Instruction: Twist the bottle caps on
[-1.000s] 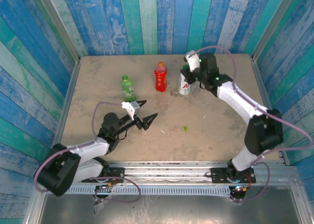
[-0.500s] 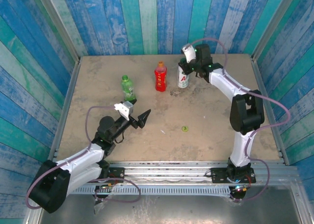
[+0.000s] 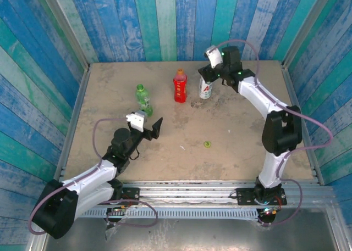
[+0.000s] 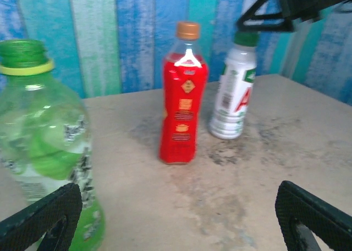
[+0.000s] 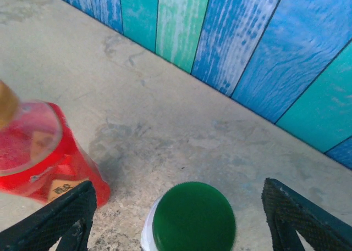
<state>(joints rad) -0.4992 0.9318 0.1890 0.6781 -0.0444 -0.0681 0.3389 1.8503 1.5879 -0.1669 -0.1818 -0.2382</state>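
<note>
The dark green cap (image 5: 193, 218), seated on the white bottle (image 3: 205, 89) at the far side of the bench (image 3: 242, 130), sits beneath the wide-open right tool (image 5: 179, 189); judged light and rigid, best pinched across its ridged rim, though the light bottle may twist along.

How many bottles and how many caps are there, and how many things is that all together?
Bottles: 3 (red bottle, green bottle, white bottle)
Caps: 3 (orange cap, dark green cap, loose yellow-green cap)
Total: 6
</note>
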